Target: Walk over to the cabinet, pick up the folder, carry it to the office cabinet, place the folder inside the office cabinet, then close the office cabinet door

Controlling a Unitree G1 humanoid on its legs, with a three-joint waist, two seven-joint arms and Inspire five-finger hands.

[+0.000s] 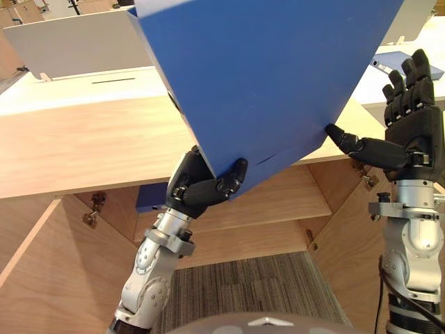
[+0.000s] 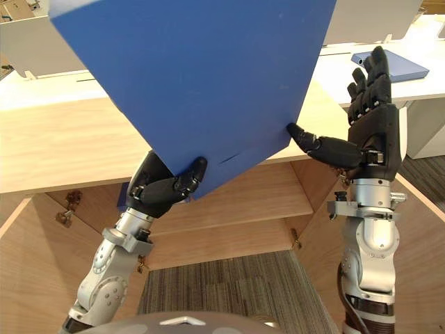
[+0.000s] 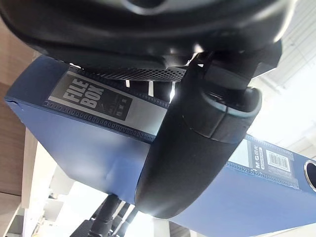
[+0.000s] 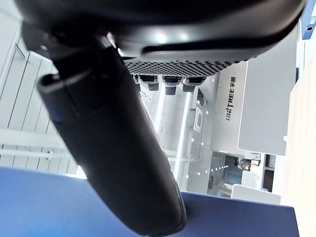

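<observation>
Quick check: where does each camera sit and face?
Left eye view: head, looking down at the large blue folder above the open wooden cabinet; both arms.
Right eye view: same scene; left hand grips the folder, right hand open against it.
Left wrist view: along that hand onto the folder's spine.
Right wrist view: along that hand over the folder's edge.

- My left hand point(image 3: 148, 29) sits dark and very close, its bulk looming over the blue folder point(image 3: 84, 148).
- My thumb point(image 3: 197, 148) lies curled across the folder's spine, pressed against it.
- My fingers point(image 3: 106, 219) show past the folder's other face, so I have it pinched between them and the thumb.
- A grey label strip point(image 3: 94, 98) runs along the spine and passes under my thumb.
- A round finger hole point(image 3: 311, 174) sits near one end of the spine.
- A brown wooden board point(image 3: 11, 158) shows beside the folder's corner.
</observation>
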